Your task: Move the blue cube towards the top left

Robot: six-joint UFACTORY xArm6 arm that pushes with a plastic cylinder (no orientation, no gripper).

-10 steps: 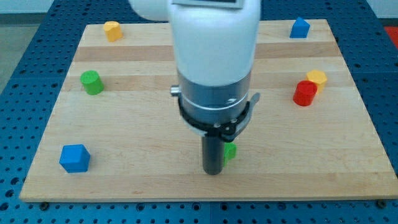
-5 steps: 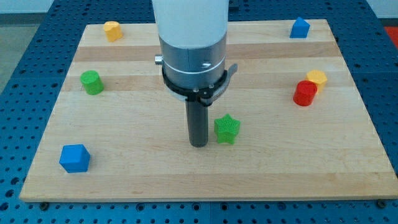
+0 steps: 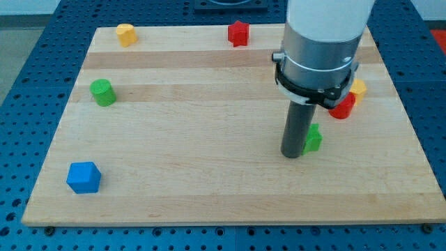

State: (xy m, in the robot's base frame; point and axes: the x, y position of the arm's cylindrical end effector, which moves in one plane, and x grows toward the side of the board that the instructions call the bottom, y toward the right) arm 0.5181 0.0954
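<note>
My tip (image 3: 293,155) touching green block (image 3: 313,138), far from blue cube (image 3: 83,177).

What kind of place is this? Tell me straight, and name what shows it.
Probably a robotics lab bench. A wooden board lies on a blue perforated table, small coloured blocks like the blue cube are scattered on it, and my tip rests beside a green block.

cube (image 3: 83,177) at board (image 3: 174,125) bottom left, my tip (image 3: 292,155) right of centre
</note>
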